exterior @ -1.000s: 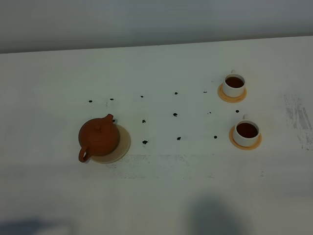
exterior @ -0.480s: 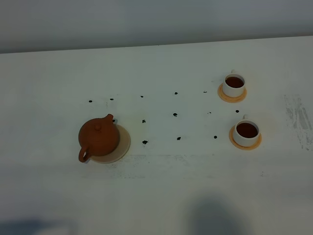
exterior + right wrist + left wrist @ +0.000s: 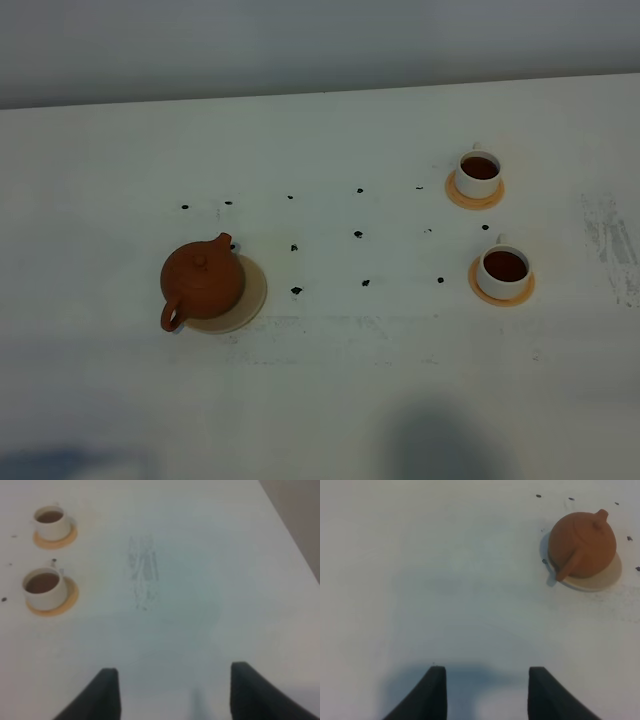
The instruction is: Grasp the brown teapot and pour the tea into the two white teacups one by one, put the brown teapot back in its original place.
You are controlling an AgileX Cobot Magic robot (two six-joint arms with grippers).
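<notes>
The brown teapot sits on the left part of a cream-beige disc, spout toward the far right, handle toward the near left. Two white teacups hold dark tea and rest on orange-tan coasters at the right; the right wrist view shows them too. My left gripper is open over bare table, well short of the teapot. My right gripper is open with nothing between its fingers, away from the cups. Neither gripper shows in the high view.
Small dark specks dot the white table between teapot and cups. A grey scuffed patch lies right of the cups. The table's far edge runs along the top of the high view.
</notes>
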